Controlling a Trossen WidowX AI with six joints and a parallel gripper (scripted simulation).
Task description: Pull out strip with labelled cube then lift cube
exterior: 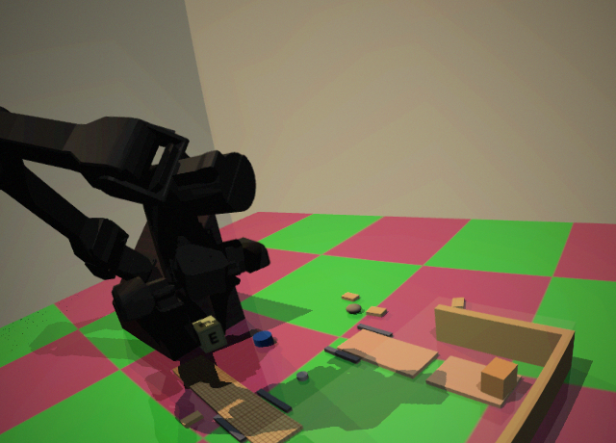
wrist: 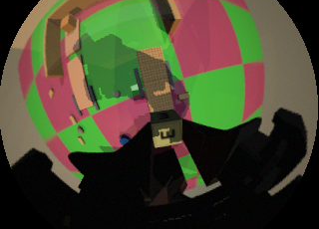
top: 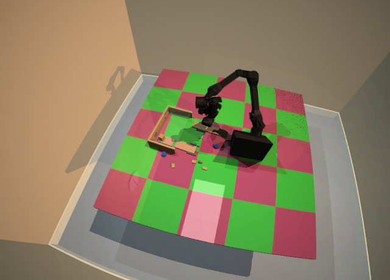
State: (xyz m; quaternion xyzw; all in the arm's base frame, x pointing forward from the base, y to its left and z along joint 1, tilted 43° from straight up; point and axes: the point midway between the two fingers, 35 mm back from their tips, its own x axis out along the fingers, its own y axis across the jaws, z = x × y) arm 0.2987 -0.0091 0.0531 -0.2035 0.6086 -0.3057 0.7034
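Pink-and-green checks cover the surface; beige walls (plain) surround it.

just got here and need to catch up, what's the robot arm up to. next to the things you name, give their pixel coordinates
The arm's tool [wrist: 163, 123] is closed on the cube marked E [exterior: 211, 334] [wrist: 166, 131], holding it up above the gridded strip [exterior: 248, 408] [wrist: 154, 75]. That strip lies in one piece, outside the wooden frame [top: 159, 125] [exterior: 497, 321] [wrist: 54, 45]. The other strip is in two pieces, with a plain orange cube [top: 161, 137] [exterior: 499, 378] [wrist: 68, 23] on the part inside the frame.

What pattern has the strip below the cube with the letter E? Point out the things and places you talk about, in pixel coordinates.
Brown grid check, clearest in the exterior view: the strip [top: 198, 126] [exterior: 263, 415] [wrist: 153, 72].
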